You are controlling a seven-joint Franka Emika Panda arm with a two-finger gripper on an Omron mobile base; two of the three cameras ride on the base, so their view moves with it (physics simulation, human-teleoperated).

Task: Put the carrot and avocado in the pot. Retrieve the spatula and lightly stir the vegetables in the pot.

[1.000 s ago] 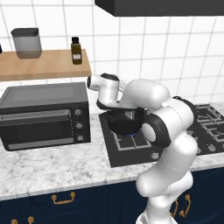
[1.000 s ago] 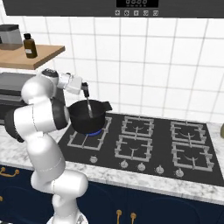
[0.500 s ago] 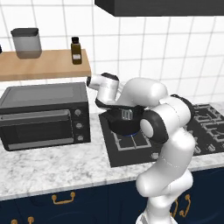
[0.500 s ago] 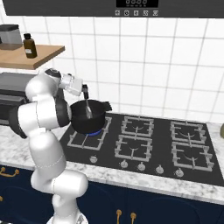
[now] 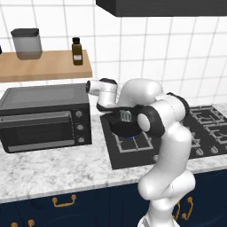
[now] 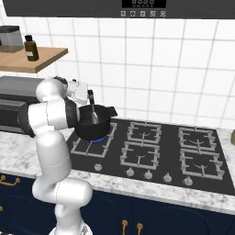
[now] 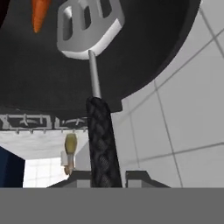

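My gripper (image 7: 107, 177) is shut on the dark braided handle of the spatula (image 7: 87, 28). Its light-grey slotted blade hangs inside the black pot (image 7: 144, 52). The orange carrot (image 7: 40, 13) lies in the pot just beside the blade. In the right base view the gripper (image 6: 90, 95) holds the spatula (image 6: 94, 117) upright over the pot (image 6: 92, 131), which sits on the left burner. In the left base view my arm covers part of the pot (image 5: 119, 128), and the blade (image 5: 125, 116) shows at its mouth. The avocado is hidden.
A black toaster oven (image 5: 42, 115) stands on the counter left of the stove (image 6: 160, 147). A wooden shelf (image 5: 44, 66) above it carries a jar (image 5: 26, 43) and a brown bottle (image 5: 77, 51). The tiled wall is close behind the pot.
The spatula blade has swayed slightly inside the pot with small moves of the hand. The grip on the handle and the pot's place are unchanged.
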